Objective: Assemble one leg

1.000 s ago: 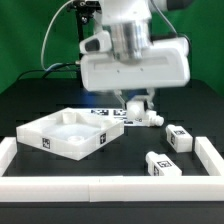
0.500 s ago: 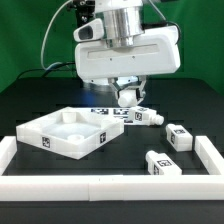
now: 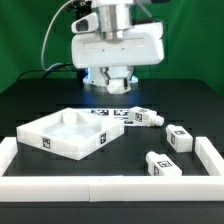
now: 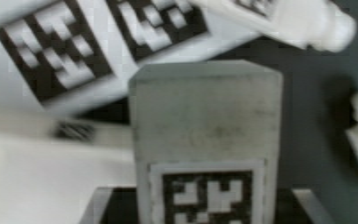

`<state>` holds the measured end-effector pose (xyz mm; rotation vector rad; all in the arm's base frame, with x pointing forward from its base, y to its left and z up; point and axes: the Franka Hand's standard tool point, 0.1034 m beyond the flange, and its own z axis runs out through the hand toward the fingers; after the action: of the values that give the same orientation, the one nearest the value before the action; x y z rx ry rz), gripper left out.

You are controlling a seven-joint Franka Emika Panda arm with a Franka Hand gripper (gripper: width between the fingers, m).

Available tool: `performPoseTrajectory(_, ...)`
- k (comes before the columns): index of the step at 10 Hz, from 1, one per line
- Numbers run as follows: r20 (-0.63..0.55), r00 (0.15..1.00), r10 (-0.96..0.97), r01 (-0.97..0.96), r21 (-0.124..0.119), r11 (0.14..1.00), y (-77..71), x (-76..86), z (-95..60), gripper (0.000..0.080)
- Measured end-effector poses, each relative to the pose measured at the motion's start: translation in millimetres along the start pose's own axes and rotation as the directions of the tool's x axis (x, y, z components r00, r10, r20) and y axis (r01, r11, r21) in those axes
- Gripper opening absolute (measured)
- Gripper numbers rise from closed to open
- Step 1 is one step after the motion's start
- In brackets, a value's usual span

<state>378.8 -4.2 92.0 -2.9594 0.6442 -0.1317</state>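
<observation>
— Whereabouts of the small stubby white plastic leg (image 4: 202, 110)?

— Up in the air, pinched in the two-finger gripper (image 3: 118, 88), well above the matte black table (image 3: 30, 105). Fills the middle of the wrist view, held level, with a black-and-white square tag on the end between the fingers.

— State of the gripper, then?

— Pressed onto the leg, with one dark finger (image 4: 105, 210) on either side of that tagged end.

— And below it?

— The thin flat white marker board (image 4: 87, 45), its big square tags plain in the wrist view behind the held piece. Seems roughly under the gripper in the exterior view too, though hard to say exactly.

— Next out from there?

— The large white square tray-like tabletop (image 3: 80, 148), resting open side up just beside the marker board, toward the exterior view's left. Shows a small tag on its front wall.

— Other loose parts?

— Three more of the same kind, all lying on the table. A second leg (image 3: 146, 117) just beside the marker board, at the exterior view's right. A third leg (image 3: 180, 137) further right and nearer the camera. A fourth leg (image 3: 161, 163) nearer still, close to the low white rail (image 3: 100, 187) bordering the table's front and sides.

— Beyond that?

— Only a plain green backdrop (image 3: 20, 40).
</observation>
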Motion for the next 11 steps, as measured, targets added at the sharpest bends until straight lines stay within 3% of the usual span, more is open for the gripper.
performPoseTrajectory(2, -0.003, 1.0, -0.014, 0.014, 0.006, 1.0, -7.9, 13.3, 4.0, 0.0284)
performPoseTrajectory(4, 0.007, 1.0, -0.018, 0.018, 0.001, 1.0, -5.8, 10.4, 7.9, 0.0284)
performPoseTrajectory(6, -0.001, 0.977, -0.211, 0.211, -0.02, 0.977, 4.5, -4.9, 11.5, 0.0284)
performPoseTrajectory(8, -0.004, 0.94, -0.34, 0.34, -0.021, 0.94, 1.1, -6.8, 10.9, 0.0284)
performPoseTrajectory(11, -0.032, 0.945, -0.326, 0.325, -0.01, 0.946, -7.7, 4.7, 4.0, 0.0284)
